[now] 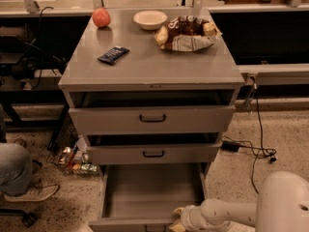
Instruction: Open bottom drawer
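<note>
The bottom drawer (145,192) stands pulled far out from the grey cabinet (149,66) (the upper two drawers (152,119) are barely ajar), with its plain grey floor showing. The gripper (176,220) sits at the right end of the drawer's front panel. Whether it grips anything, I cannot tell.
</note>
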